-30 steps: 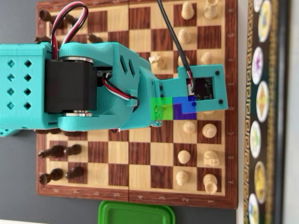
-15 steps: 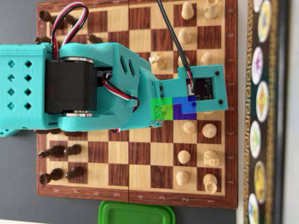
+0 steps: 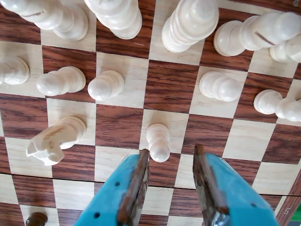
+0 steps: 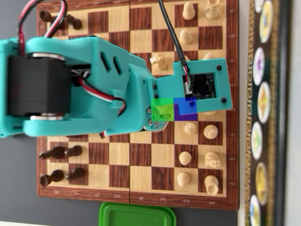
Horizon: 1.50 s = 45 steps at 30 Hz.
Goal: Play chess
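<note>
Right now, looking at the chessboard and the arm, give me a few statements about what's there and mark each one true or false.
1. The jaws of the gripper are open with nothing between them. True.
2. A white pawn stands just ahead of the jaws in the wrist view. True.
3. The white knight is clamped in the jaws. False: it stands free on the board, to the left of the jaws in the wrist view.
4. A green lid lies off the chessboard, by its bottom edge in the overhead view. True.
5. The arm is red. False: it is teal.
</note>
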Each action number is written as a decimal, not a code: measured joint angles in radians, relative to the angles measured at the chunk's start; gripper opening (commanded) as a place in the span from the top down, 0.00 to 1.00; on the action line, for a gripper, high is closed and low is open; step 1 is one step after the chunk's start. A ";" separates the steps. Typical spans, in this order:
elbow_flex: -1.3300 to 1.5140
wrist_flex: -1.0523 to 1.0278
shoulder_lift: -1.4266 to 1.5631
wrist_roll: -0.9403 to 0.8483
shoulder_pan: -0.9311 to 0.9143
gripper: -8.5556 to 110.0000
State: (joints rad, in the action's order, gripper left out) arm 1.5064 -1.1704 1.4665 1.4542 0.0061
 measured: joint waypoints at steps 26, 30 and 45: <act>0.476 0.014 0.769 0.000 -0.091 0.81; 0.584 0.101 0.891 0.000 -0.091 0.81; 1.003 0.609 1.264 0.000 -0.091 0.81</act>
State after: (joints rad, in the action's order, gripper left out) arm 2.5096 -0.5614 2.7305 1.4542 -0.0844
